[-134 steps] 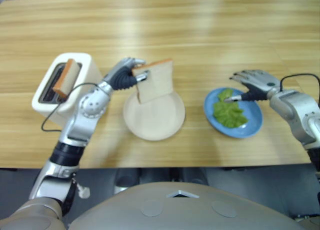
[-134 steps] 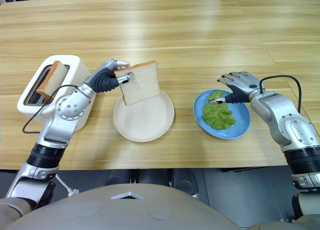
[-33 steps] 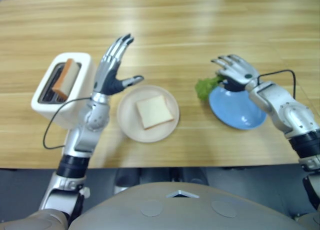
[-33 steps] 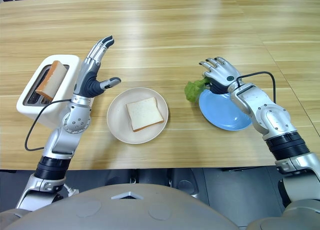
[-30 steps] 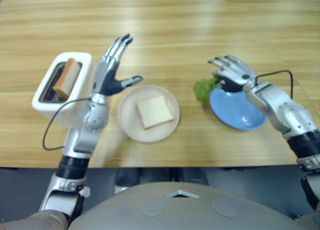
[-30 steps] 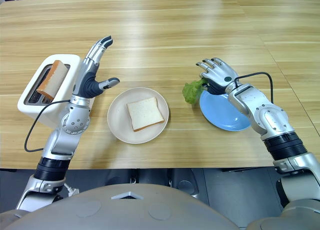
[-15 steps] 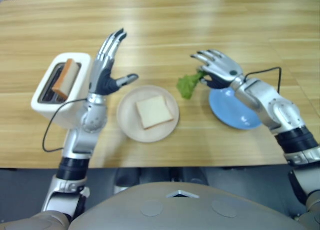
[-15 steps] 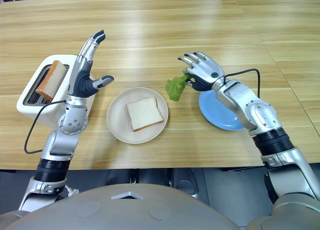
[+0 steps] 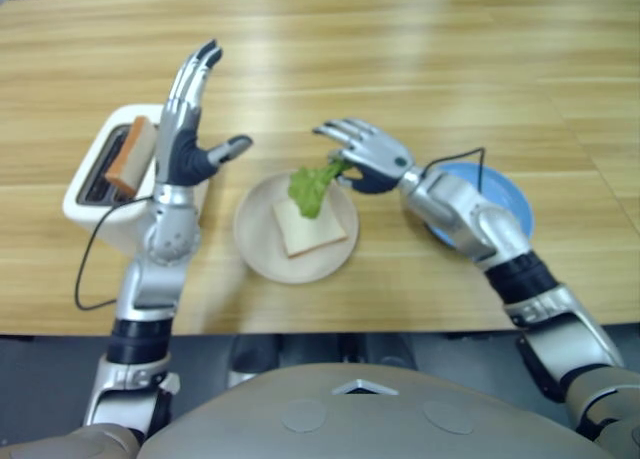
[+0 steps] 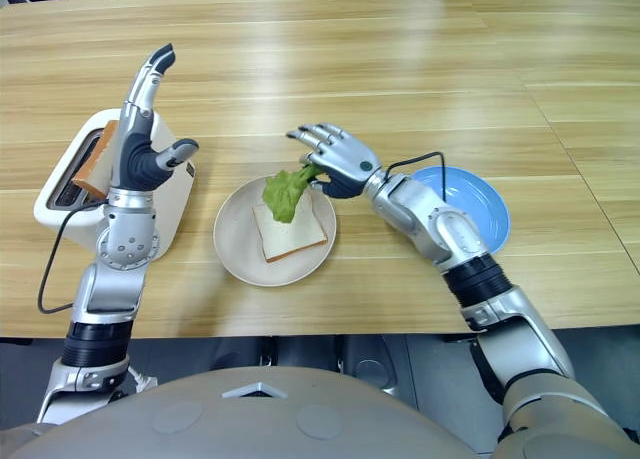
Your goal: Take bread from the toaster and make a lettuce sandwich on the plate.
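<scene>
Wooden surface (image 10: pixel 400 69): right hand (image 10: pixel 340 161), fingers (image 10: pixel 310 136) pinched on a lettuce leaf (image 10: pixel 285 194), holds it dangling just above the bread slice (image 10: pixel 295 234) on the cream plate (image 10: pixel 235 254). Left hand (image 10: pixel 140 149) is raised by the toaster (image 10: pixel 55 204), spread and empty.

Apparently wooden table (image 10: pixel 400 39), blue plate (image 10: pixel 485 214) at right

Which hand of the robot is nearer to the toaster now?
Left. The left hand is raised right beside the toaster, fingers open. The right hand is farther away, above the plate, holding the lettuce over the bread slice.
</scene>
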{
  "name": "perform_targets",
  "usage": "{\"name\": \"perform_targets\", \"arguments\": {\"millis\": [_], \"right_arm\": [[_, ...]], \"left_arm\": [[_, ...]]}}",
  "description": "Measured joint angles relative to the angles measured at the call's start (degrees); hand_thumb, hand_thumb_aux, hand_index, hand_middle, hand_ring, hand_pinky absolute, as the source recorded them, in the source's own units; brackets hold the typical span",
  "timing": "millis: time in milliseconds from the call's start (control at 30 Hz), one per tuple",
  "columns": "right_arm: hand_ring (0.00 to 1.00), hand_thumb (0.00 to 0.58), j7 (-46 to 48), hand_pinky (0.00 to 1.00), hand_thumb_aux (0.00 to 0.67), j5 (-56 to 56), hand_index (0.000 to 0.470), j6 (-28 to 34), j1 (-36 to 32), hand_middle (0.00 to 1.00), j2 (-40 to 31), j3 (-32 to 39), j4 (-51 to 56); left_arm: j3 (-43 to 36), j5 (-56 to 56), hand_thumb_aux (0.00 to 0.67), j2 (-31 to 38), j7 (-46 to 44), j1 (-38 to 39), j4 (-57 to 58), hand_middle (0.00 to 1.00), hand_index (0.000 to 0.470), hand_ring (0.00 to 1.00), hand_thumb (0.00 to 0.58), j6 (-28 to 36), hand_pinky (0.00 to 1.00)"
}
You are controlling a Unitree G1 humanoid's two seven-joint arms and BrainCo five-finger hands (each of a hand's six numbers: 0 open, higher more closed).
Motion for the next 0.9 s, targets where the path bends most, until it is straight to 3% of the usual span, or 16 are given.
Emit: {"name": "perform_targets", "arguments": {"millis": [500, 900], "right_arm": [[0.00, 0.580, -9.80, 0.00, 0.670, -0.08, 0.460, -2.21, -4.16, 0.00, 8.87, 6.54, 23.17], [0.00, 0.580, -8.39, 0.00, 0.670, -0.32, 0.460, -1.67, -4.68, 0.00, 7.17, 9.72, 25.18]], "left_arm": [[9.52, -6.87, 0.000, 4.98, -9.66, 1.64, -8.95, 0.00, 0.000, 0.00, 0.000, 4.73, 0.00], [17.43, -7.39, 0.000, 12.74, -18.50, 3.89, -10.80, 0.00, 0.000, 0.00, 0.000, 16.00, 0.00]]}}
